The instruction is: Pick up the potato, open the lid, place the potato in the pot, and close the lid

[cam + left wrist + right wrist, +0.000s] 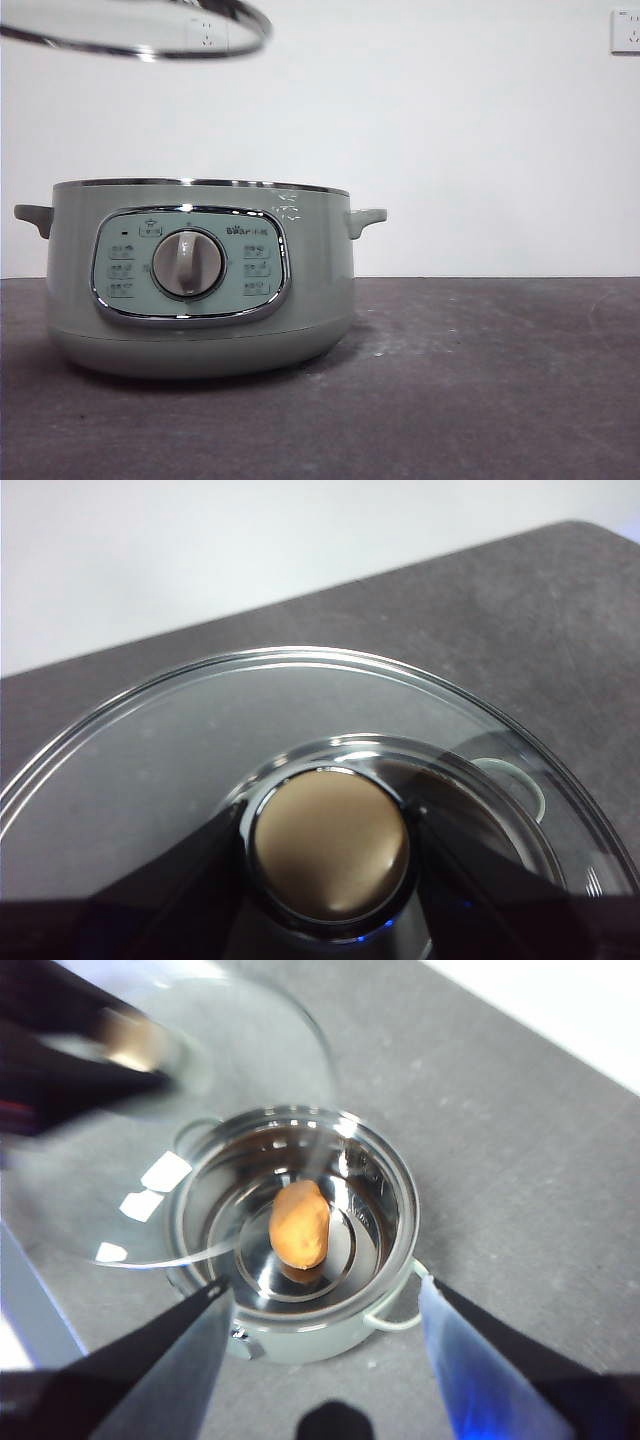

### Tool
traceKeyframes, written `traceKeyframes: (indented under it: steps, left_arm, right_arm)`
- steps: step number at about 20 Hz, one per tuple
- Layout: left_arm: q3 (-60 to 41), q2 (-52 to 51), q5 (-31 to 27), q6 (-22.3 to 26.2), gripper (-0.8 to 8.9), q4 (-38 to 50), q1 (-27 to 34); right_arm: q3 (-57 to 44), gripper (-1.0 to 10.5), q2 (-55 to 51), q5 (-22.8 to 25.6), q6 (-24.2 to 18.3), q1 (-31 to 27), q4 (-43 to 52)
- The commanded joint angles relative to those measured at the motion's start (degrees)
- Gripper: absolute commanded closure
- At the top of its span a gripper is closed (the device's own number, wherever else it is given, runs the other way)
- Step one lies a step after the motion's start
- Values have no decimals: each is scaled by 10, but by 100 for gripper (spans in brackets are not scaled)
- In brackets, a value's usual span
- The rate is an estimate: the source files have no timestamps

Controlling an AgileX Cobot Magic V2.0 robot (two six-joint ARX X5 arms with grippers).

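The pale green pot (200,290) stands uncovered on the dark table, its steel bowl (390,1170) open to the right wrist view. The orange-brown potato (300,1223) lies on the bottom of that bowl. My left gripper (330,855) is shut on the round knob (325,830) of the glass lid (250,740). It holds the lid (140,30) in the air, above the pot and off toward its left. In the right wrist view the lid (240,1050) partly overlaps the pot's rim. My right gripper (322,1282) hangs open above the pot, holding nothing.
The pot's control panel and dial (188,263) face the front camera. The dark grey table (500,380) stretches to the right of the pot. A white wall with a socket (625,30) stands behind.
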Motion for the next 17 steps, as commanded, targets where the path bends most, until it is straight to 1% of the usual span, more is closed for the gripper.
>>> traceKeyframes:
  steps: [1,4,7,11,17]
  left_arm:
    - [7,38,25,5,821,46,0]
    - [7,89,37,5,821,75,0]
    - [7,129,70,4,821,104,-1]
    - [7,169,71,4,821,121,-4]
    - [7,214,72,5,821,109,-4]
  right_arm:
    - [0,636,-20,0,10,1,-17]
    - [0,636,-37,1,10,1,-50]
    - [0,636,-41,1,12,1,-78]
    - [0,636,-41,1,12,1,-92]
    - [0,636,-41,1,12,1,-92]
